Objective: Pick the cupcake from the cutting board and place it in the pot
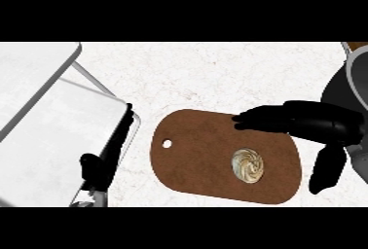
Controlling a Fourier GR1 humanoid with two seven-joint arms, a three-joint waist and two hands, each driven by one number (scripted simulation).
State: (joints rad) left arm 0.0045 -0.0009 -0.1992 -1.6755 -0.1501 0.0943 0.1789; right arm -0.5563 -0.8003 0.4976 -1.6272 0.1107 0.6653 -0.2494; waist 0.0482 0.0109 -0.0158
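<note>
Head view shows the cupcake sitting on the brown cutting board, right of centre, swirl up, untouched. My right hand hangs over the board's upper right edge, fingers stretched toward the left, thumb pointing down beside the board's right end; it's relaxed and holds nothing. So I read this as the reach step, grasp not yet made. Next move as I see it: bring the hand down and in so fingers and thumb sit either side of the cupcake, then close. Pot is only a sliver at the right edge, partly behind my arm. Left hand rests low at the left, fingers hard to read, can't tell its state.
</note>
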